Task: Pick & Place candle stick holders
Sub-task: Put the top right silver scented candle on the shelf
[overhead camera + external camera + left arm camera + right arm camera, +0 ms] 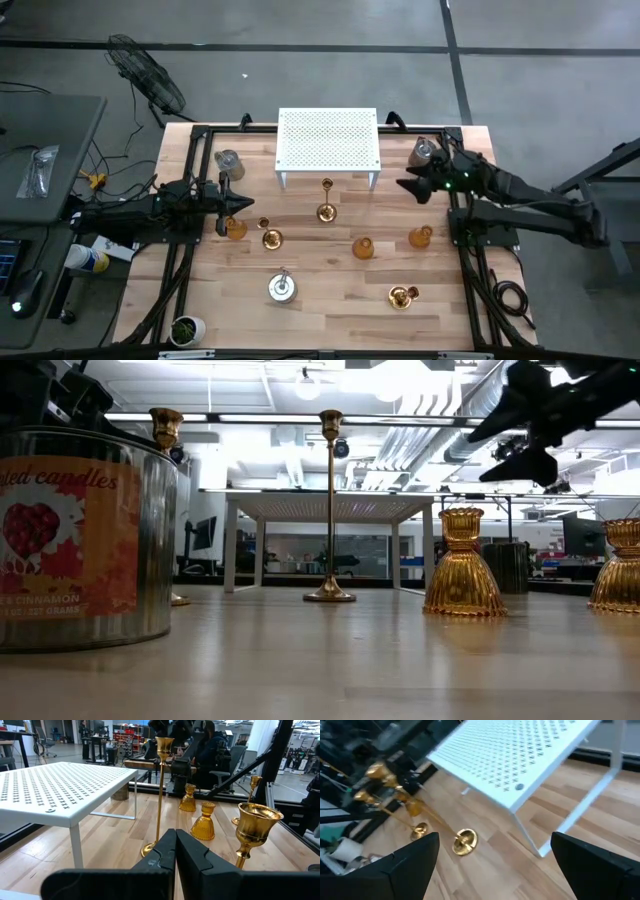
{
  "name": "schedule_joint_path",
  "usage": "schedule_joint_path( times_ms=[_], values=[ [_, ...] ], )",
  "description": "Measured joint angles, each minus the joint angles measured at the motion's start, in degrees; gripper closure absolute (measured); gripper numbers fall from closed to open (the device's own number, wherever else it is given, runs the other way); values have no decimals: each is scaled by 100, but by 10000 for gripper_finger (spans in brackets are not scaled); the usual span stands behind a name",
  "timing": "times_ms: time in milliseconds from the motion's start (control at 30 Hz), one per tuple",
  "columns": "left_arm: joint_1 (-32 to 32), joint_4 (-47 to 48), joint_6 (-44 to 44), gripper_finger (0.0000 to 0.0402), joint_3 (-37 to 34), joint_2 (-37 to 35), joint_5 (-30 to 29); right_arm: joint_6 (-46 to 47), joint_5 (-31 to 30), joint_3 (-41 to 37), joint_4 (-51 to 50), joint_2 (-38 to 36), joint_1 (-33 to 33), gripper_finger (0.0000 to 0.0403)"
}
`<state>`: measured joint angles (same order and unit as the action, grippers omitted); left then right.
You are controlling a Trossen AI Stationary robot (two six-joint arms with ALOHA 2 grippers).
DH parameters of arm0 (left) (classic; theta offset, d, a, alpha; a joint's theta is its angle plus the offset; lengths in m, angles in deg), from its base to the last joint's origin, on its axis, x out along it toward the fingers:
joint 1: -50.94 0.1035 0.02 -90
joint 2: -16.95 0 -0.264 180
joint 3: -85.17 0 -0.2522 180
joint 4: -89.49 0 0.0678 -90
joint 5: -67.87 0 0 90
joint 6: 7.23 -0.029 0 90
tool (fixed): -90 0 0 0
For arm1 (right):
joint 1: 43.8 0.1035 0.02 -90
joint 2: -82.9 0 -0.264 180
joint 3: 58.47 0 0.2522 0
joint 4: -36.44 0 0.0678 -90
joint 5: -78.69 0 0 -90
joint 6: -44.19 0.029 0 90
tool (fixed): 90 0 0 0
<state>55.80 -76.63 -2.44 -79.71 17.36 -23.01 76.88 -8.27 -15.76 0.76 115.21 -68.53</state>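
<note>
The tall slim holder [326,200] stands upright near the middle of my worktop [330,300], just in front of the white stand [329,140], long axis vertical. From my right gripper [412,186], fingers spread wide and empty, it lies across towards the centre; my left gripper [243,203], fingers pressed together on nothing, hovers on the opposite side beside an amber cup [235,228]. I judge the right arm slightly nearer, though overhead it's hard to be sure.
</note>
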Motion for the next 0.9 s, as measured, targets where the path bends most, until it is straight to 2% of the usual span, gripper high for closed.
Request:
schedule_joint_path(
  times_ms=[267,467,567,900],
  values=[
    [-2,0,-2,398,0,0,0,-614,593,929,-421,1216,-871,27],
    [-1,0,-2,398,0,-1,2,-500,590,1491,-795,2051,-1404,27],
    [0,0,0,398,0,-2,0,-47,601,1631,-870,2369,-1620,27],
    [-2,0,-2,398,0,-1,0,269,566,2091,-1618,3012,-2169,27]
  ],
)
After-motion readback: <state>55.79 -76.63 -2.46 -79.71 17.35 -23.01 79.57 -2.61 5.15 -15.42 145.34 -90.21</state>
